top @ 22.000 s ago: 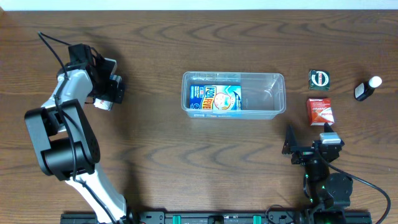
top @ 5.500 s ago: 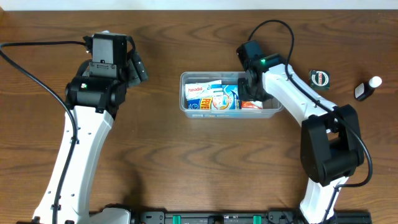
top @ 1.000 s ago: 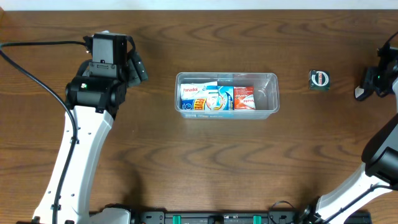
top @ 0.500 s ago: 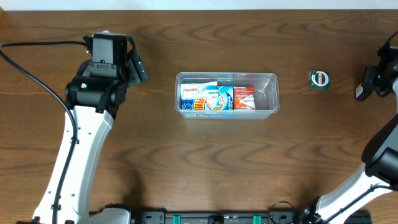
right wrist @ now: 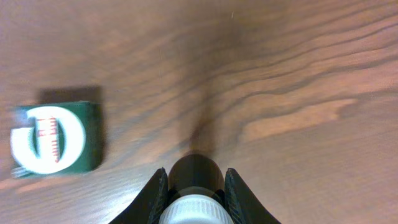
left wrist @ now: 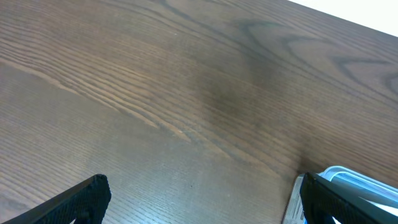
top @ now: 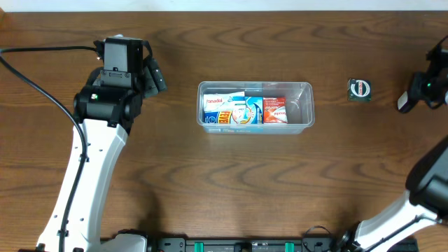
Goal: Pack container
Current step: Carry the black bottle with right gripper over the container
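The clear container [top: 303,87] sits mid-table with a Panadol box [top: 215,103], a blue box [top: 245,112] and a red box [top: 275,110] inside. My right gripper [top: 410,99] is at the far right edge, shut on a small dark bottle [right wrist: 195,174] with a white cap [right wrist: 196,210], its fingers [right wrist: 158,193] pressing both sides. A green box [right wrist: 55,138] lies to the bottle's left on the table; in the overhead view this green box [top: 360,89] is right of the container. My left gripper [top: 151,75] is open over bare wood, left of the container, holding nothing.
The left arm's base and links [top: 91,161] stretch along the left side of the table. The right arm [top: 430,175] runs down the right edge. The table's far edge lies just behind both grippers.
The right gripper's jaws have closed on the dark bottle over the last second. The left arm, container and green box have not moved in that time.
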You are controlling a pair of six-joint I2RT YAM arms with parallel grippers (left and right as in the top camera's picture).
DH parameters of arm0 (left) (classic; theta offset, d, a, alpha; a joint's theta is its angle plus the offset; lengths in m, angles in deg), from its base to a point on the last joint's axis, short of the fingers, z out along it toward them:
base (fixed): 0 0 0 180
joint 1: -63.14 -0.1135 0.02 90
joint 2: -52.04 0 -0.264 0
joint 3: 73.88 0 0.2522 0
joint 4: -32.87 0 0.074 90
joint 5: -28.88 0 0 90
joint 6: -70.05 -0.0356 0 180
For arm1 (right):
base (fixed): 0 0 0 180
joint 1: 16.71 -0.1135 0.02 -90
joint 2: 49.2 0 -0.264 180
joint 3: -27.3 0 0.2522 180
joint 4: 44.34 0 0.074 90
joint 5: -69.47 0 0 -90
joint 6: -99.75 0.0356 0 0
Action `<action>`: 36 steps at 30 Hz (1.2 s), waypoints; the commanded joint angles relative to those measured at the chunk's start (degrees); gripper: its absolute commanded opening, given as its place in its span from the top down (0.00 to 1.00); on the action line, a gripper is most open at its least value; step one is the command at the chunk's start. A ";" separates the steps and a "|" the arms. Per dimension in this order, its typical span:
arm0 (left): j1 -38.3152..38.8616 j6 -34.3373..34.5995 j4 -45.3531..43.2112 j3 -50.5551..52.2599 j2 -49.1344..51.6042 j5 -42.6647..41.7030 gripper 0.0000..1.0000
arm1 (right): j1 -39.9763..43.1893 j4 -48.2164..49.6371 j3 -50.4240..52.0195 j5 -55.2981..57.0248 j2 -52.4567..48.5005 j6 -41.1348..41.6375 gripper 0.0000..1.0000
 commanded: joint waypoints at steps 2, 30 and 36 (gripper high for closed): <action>-0.24 -0.57 0.00 -0.66 0.33 0.90 0.02 | -4.33 -1.95 -3.13 -3.52 14.08 6.01 0.92; -0.24 -0.57 0.00 -0.66 0.33 0.90 0.02 | -46.10 -12.02 -2.32 8.94 13.16 23.02 0.98; -0.24 -0.57 0.00 -0.66 0.33 0.90 0.02 | -47.32 -14.64 -2.29 14.19 9.66 25.09 0.97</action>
